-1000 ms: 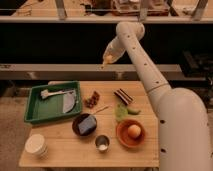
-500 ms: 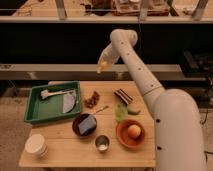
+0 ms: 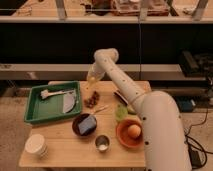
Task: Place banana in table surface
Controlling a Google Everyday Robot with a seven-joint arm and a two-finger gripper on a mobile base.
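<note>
— Since the earlier frame the arm has swung further left and dropped a little; the gripper (image 3: 94, 76) now hangs over the far edge of the counter (image 3: 65, 147), just right of the green tray (image 3: 34, 111).

— And the banana (image 3: 93, 78)?

— At the gripper, a pale yellow shape raised above the counter, not lying on it. Its long axis looks roughly upright, tilted slightly; which end points down I cannot tell. Whether the fingers are closed on it I cannot tell either.

— Open room?

— Bare wood shows along the near edge, between the white stack (image 3: 37, 145) at the near-left corner and the small metal cup (image 3: 102, 143), and a strip at the far edge right of the gripper. The middle is crowded: dark bowl (image 3: 83, 124), brown cluster (image 3: 91, 100), orange bowl (image 3: 130, 133) holding a round orange fruit (image 3: 133, 131) toward the near-right.
</note>
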